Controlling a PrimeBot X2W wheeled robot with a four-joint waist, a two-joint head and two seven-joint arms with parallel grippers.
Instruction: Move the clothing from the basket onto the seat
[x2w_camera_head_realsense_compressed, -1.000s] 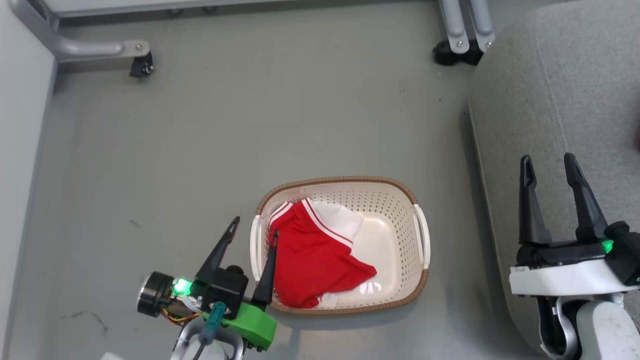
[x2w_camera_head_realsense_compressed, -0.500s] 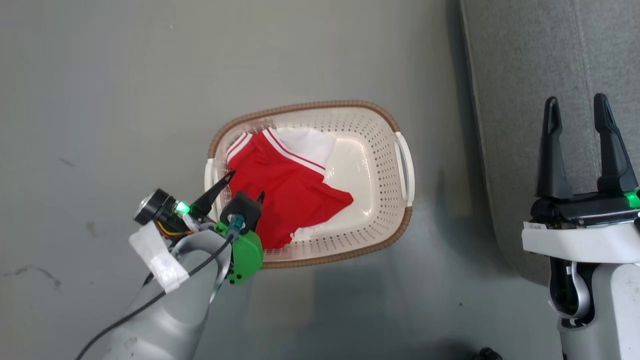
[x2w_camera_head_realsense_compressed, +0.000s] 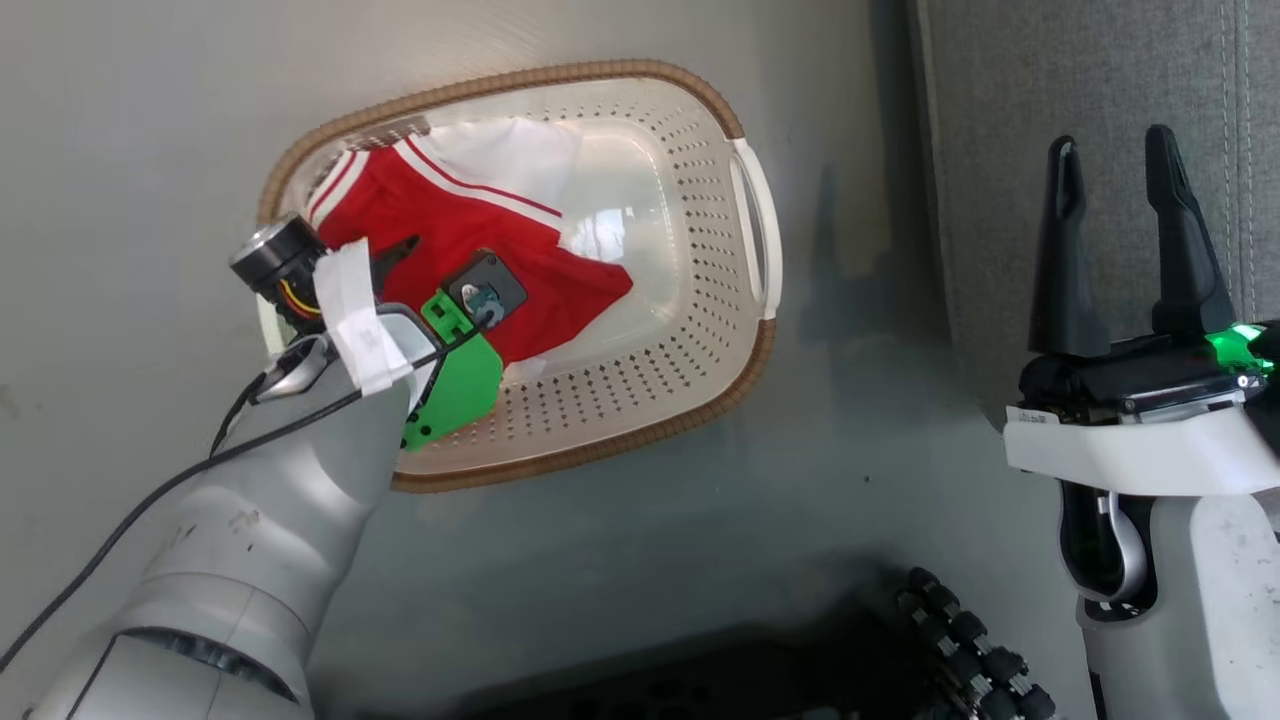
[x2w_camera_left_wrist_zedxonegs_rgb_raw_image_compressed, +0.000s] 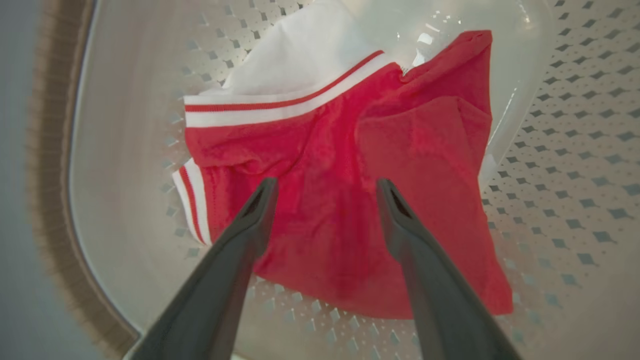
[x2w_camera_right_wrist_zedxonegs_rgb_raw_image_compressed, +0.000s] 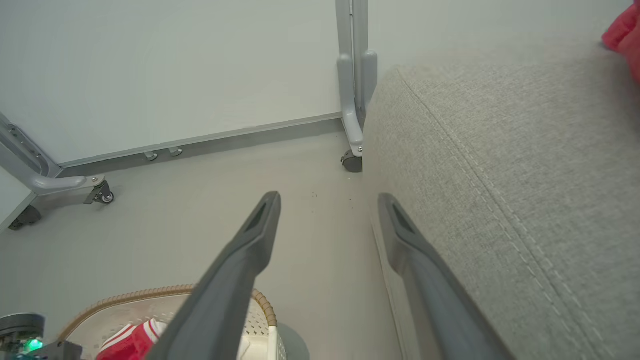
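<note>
The cream basket (x2w_camera_head_realsense_compressed: 690, 200) with its brown rim stands on the floor, with red clothing (x2w_camera_head_realsense_compressed: 470, 225) with white stripes crumpled in its left half. My left gripper (x2w_camera_head_realsense_compressed: 440, 262) reaches down into the basket. In the left wrist view it is open (x2w_camera_left_wrist_zedxonegs_rgb_raw_image_compressed: 326, 182), its fingertips just above the red fabric (x2w_camera_left_wrist_zedxonegs_rgb_raw_image_compressed: 340, 165) and nothing between them; the perforated basket wall (x2w_camera_left_wrist_zedxonegs_rgb_raw_image_compressed: 575, 150) curves around. My right gripper (x2w_camera_head_realsense_compressed: 1110, 140) stands open and empty by the front edge of the grey seat (x2w_camera_head_realsense_compressed: 1000, 150). The right wrist view shows that gripper (x2w_camera_right_wrist_zedxonegs_rgb_raw_image_compressed: 328, 196), the seat (x2w_camera_right_wrist_zedxonegs_rgb_raw_image_compressed: 500, 175), the basket (x2w_camera_right_wrist_zedxonegs_rgb_raw_image_compressed: 150, 292) and clothing (x2w_camera_right_wrist_zedxonegs_rgb_raw_image_compressed: 127, 342).
A second red piece (x2w_camera_right_wrist_zedxonegs_rgb_raw_image_compressed: 622, 35) lies on the seat at the far right. Grey frame legs on castors (x2w_camera_right_wrist_zedxonegs_rgb_raw_image_compressed: 352, 125) (x2w_camera_right_wrist_zedxonegs_rgb_raw_image_compressed: 60, 185) stand along the far wall. My dark base with a black roller-studded wheel sits low in the head view. Grey floor surrounds the basket.
The head camera has tilted down and closer, shifting the whole picture. My left gripper has gone from the basket's rim down into it over the red fabric. The right gripper stays open.
</note>
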